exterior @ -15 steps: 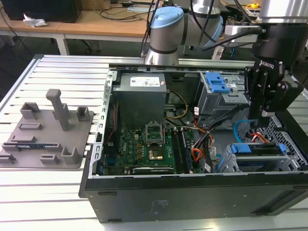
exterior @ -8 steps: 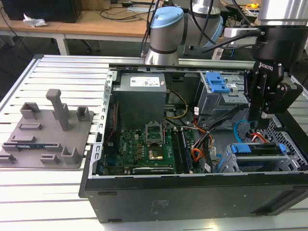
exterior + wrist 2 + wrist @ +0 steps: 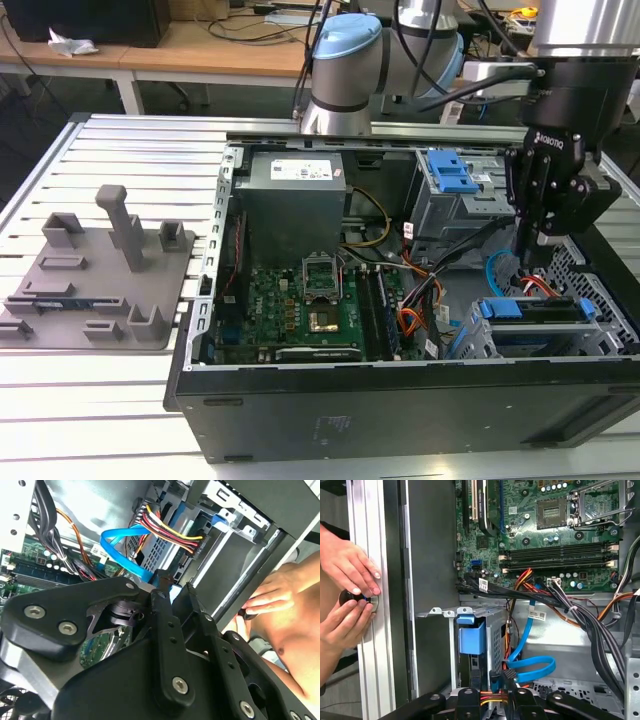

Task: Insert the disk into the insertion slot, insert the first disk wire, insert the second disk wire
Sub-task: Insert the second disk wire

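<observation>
The disk (image 3: 530, 309), in its blue carrier, lies inside the insertion slot (image 3: 470, 345), the low grey cage at the exterior view's right. In the first wrist view the carrier's blue tab (image 3: 471, 639) stands in the cage (image 3: 440, 612). A wire bundle of red, yellow and black strands (image 3: 170, 532) ends in a plug seated at the disk's end. A flat blue wire (image 3: 125, 550) loops down to my gripper (image 3: 177, 586), whose fingers stand part open. The gripper (image 3: 528, 250) hangs just above the disk's rear edge. The blue loop (image 3: 532, 667) lies beside the cage.
The taller cage with a blue latch (image 3: 450, 175) stands behind the slot. Motherboard (image 3: 300, 300) and power supply (image 3: 295, 205) take up the case's left half. A person's hands (image 3: 347, 585) rest on the table rail outside the case wall. A grey fixture (image 3: 100, 270) lies at the left.
</observation>
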Controlling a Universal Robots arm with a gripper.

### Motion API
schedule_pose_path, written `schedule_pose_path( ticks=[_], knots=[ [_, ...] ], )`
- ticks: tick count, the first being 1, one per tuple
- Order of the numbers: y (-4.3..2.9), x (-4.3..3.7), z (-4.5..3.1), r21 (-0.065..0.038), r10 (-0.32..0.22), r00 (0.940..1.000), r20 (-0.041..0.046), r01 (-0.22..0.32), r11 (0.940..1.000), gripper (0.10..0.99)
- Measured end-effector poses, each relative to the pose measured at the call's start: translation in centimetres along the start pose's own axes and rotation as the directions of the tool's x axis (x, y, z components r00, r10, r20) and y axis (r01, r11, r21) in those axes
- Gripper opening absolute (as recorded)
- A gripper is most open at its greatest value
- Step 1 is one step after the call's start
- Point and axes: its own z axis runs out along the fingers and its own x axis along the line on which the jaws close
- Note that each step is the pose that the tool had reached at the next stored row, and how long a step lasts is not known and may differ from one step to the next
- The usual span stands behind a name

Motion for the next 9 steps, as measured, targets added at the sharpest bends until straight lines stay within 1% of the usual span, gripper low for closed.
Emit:
schedule_pose_path(
  ticks=[5, 6, 7, 9],
  knots=[
    [-0.01, -0.28, 0.16, 0.000, 0.000, 1.0000, -0.0005, 0.000, 1.0000, 0.302],
    [-0.03, -0.37, 0.19, 0.000, 0.000, 1.0000, -0.0006, 0.000, 1.0000, 0.282],
    [-0.03, -0.45, 0.22, 0.000, 0.000, 1.0000, -0.0006, 0.000, 1.0000, 0.282],
    [-0.06, -0.65, 0.33, -0.001, 0.000, 1.0000, -0.0003, 0.000, 1.0000, 0.161]
  ],
)
